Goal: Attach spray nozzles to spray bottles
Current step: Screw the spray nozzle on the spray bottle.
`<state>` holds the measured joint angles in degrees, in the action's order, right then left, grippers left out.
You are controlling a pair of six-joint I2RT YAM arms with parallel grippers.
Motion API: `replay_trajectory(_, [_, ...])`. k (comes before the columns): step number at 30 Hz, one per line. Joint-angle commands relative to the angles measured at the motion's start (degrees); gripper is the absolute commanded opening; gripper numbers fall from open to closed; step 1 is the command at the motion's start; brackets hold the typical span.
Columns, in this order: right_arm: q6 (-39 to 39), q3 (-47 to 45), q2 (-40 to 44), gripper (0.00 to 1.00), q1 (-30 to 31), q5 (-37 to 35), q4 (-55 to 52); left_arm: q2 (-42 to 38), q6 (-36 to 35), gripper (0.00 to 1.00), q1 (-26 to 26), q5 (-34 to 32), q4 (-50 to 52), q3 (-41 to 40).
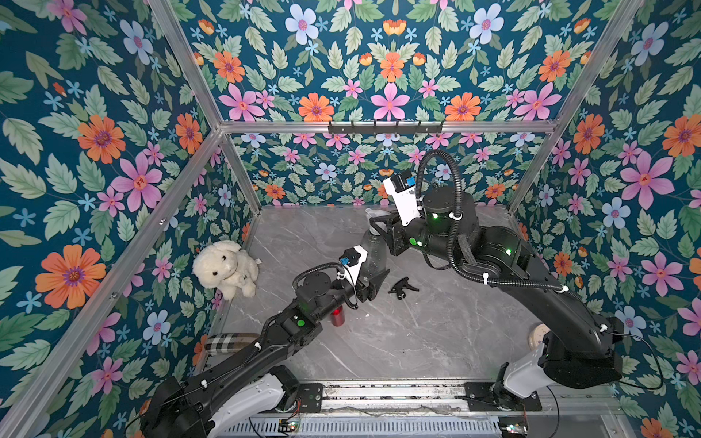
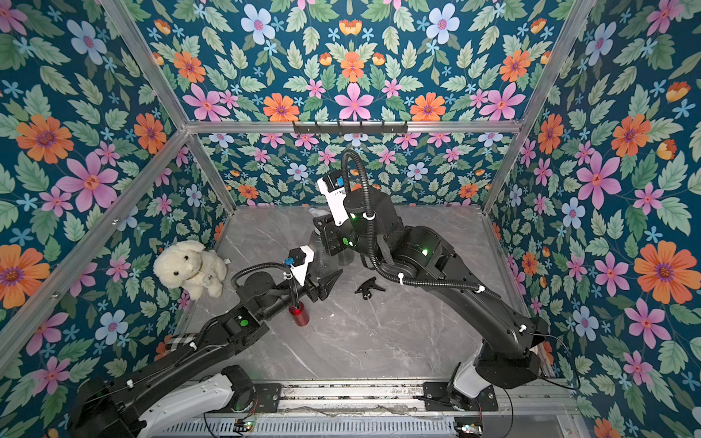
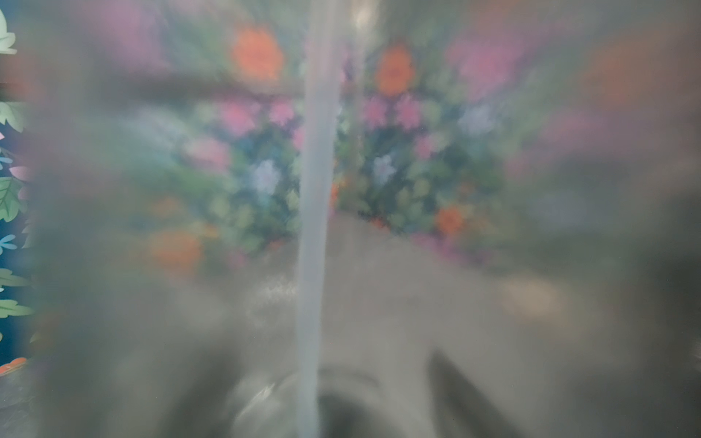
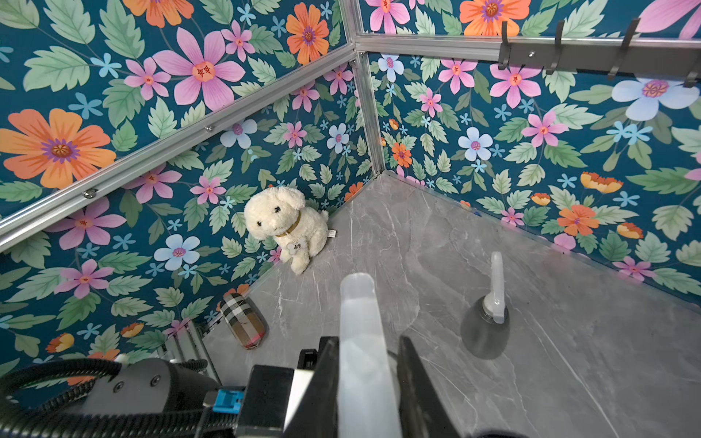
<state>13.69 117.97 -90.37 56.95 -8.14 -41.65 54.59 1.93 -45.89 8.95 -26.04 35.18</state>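
A smoky-grey spray bottle is held upright above the table. My left gripper is shut on its lower body. That bottle fills the blurred left wrist view, with a pale dip tube running down inside it. My right gripper is shut on a whitish spray nozzle at the bottle's neck. A black nozzle lies loose on the table. A red bottle stands under my left arm. Another grey bottle stands upright with a whitish nozzle on it.
A white plush dog sits against the left wall. A plaid case lies near the front left corner, partly under my left arm. A round pale object peeks out at the right edge. A hook rail hangs on the back frame.
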Motion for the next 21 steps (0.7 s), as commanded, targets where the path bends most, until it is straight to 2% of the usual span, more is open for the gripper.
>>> replay_trajectory(1, [2.3,-0.2,-1.0,0.29,0.6,4.6,-6.9,-0.5,-3.6,0.0,-0.3,2.3,-9.6,0.9])
replay_trajectory(9, [-2.3,4.7,-0.3,0.53,0.5,1.5,-6.6,-0.8,-2.4,0.0,-0.3,2.1,-8.0,0.3])
replay_trajectory(21, [-7.5,8.7,0.9,0.67,0.6,1.5,-4.9,-0.2,-1.9,0.0,-0.3,3.1,-8.1,0.2])
